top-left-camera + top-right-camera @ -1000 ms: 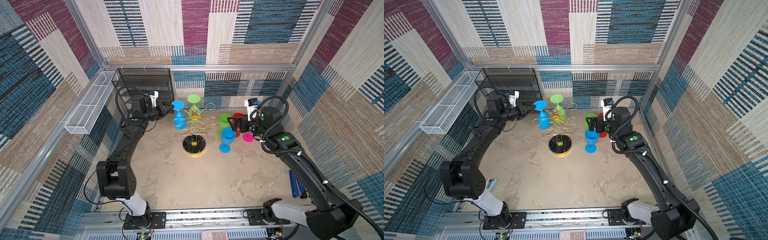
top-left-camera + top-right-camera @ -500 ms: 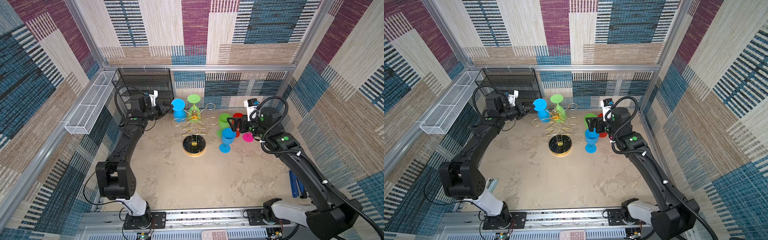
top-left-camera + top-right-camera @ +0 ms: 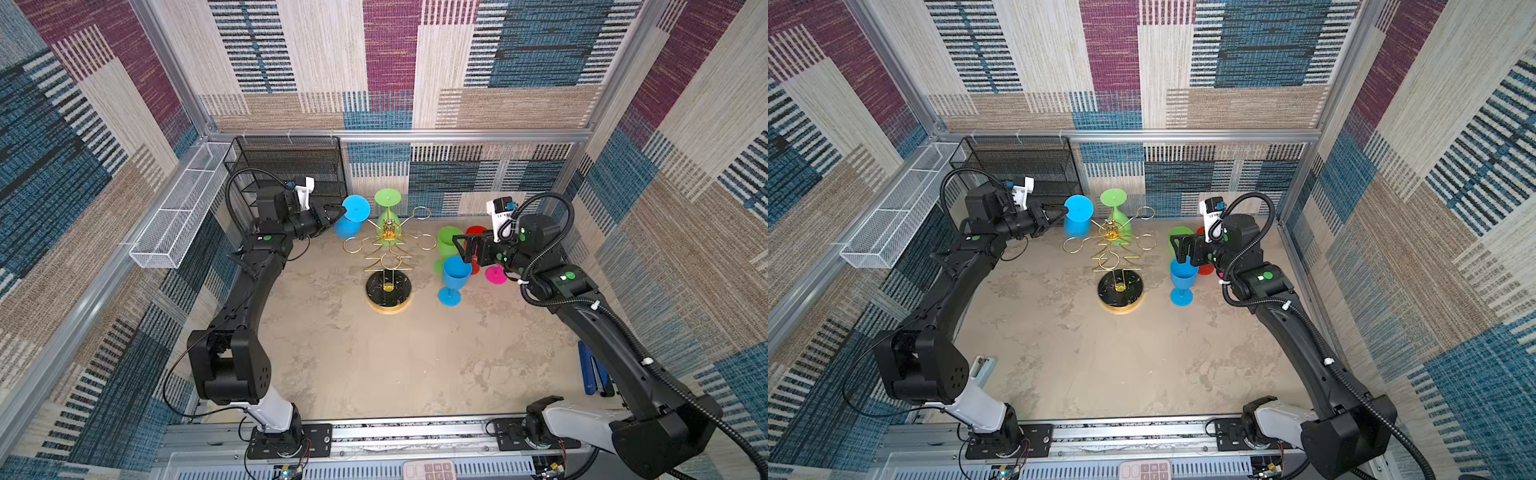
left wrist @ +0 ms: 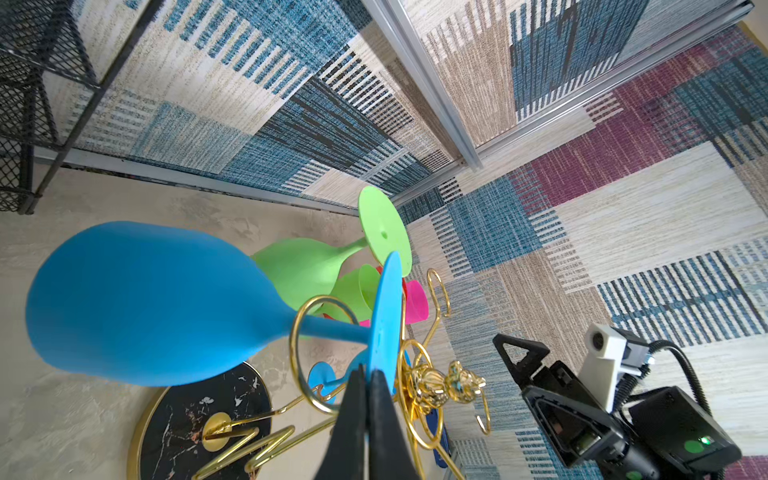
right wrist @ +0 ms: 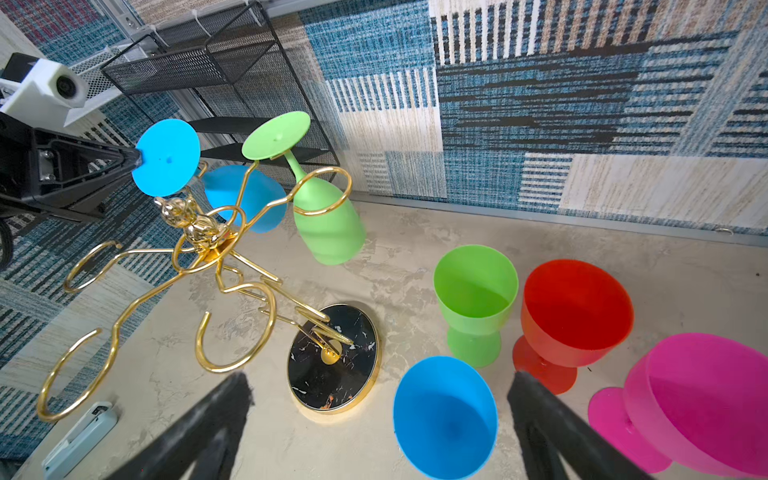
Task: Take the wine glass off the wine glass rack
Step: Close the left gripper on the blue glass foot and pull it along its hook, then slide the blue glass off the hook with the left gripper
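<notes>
- Both jaws of the left claw [image 3: 341, 211] are pinched tight on the edge of the blue wine glass [image 4: 145, 299], gripping its flat round foot and nothing else.
- That glass is smooth, matte plastic. It hangs upside down just ahead of the claw's tips, its thin stem passing through a gold ring and its egg-shaped bowl below the ring.
- The rack [image 3: 388, 249] is shiny gold wire with ring-ended arms, a zigzag stem and a round black marbled base with a gold rim. It stands just beyond the left claw, between the two claws.
- A green glass [image 5: 328, 224] of the same shape hangs upside down from the next ring, farther from the left claw than the blue one.
- The right claw [image 3: 463, 251] has its jaws spread wide and holds nothing. It hovers over an upright blue glass [image 5: 446, 415], well apart from the hanging one.
- Green [image 5: 476, 286], red [image 5: 577, 307] and pink [image 5: 706, 395] cups stand close beside the right claw on the mottled beige table [image 3: 374, 365].
</notes>
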